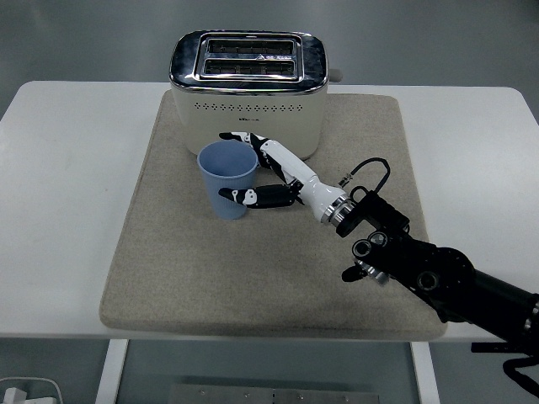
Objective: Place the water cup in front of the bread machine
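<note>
Gripping the blue water cup (227,178) was the right hand (268,172), reaching in from the lower right w/ its black arm (438,278). White fingers (237,137) curled round the cup's far side near the rim, thumb (240,196) pressed on the near side lower down. Cup stood upright on the beige mat (168,252), just in front of the cream bread machine (248,88), approx. centre of its front face, a bit left. Mat lay on the white table (67,160). Bread machine sat at the mat's back edge, slots up.
</note>
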`<state>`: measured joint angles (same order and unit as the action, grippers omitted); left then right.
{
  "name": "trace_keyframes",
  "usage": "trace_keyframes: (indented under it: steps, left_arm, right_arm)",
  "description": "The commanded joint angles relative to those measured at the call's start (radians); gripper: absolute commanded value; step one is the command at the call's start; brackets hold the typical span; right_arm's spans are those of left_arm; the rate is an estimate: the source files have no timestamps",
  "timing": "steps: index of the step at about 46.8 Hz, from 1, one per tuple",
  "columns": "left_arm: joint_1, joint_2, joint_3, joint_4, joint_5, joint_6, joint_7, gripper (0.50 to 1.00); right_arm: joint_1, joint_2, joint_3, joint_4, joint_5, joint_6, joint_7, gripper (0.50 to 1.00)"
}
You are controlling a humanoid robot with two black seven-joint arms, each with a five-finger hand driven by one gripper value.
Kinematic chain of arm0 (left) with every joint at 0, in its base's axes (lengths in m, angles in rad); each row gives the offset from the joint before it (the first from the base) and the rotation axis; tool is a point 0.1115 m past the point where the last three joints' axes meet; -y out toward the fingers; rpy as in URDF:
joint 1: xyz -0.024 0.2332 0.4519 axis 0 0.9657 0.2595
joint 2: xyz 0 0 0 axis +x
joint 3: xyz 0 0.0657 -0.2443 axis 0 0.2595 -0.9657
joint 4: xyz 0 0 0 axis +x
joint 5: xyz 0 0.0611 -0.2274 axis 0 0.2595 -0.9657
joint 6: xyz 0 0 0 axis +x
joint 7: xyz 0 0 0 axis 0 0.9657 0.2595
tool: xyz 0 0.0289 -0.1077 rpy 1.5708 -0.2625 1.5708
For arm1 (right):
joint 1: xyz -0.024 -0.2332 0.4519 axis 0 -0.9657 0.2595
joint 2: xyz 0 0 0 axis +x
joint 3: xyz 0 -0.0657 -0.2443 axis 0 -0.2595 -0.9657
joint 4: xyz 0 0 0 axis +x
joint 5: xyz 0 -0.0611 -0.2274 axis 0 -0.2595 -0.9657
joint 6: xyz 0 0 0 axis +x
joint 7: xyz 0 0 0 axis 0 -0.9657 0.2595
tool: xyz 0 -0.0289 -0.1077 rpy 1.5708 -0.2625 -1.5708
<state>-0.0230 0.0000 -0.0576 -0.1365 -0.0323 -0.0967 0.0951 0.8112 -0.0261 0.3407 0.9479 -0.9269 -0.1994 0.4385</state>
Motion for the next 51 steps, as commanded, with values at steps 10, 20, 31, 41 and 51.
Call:
trace_keyframes:
  steps: [10,20,31,41,51]
  left_arm:
    - [0.0,0.0,-0.001,0.0,0.0,0.0,0.0,1.0]
    - [0.0,0.0,-0.001,0.0,-0.001,0.0,0.0,1.0]
    - [0.0,0.0,0.001,0.0,0.0,0.0,0.0,1.0]
    - [0.0,0.0,0.001,0.0,0.0,0.0,0.0,1.0]
    - [0.0,0.0,0.001,0.0,0.0,0.0,0.0,1.0]
  right_arm:
    - [-0.015,-0.002,0.014,0.002,0.011,0.0,0.0,0.897]
    - [-0.017,-0.003,0.017,0.003,0.013,0.002,0.002,0.917]
    - [-0.017,-0.017,0.018,0.014,0.014,0.002,0.002,0.919]
    - [-0.017,-0.021,0.02,0.015,0.016,0.002,0.002,0.919]
    - [-0.015,-0.025,0.021,0.017,0.016,0.003,0.002,0.921]
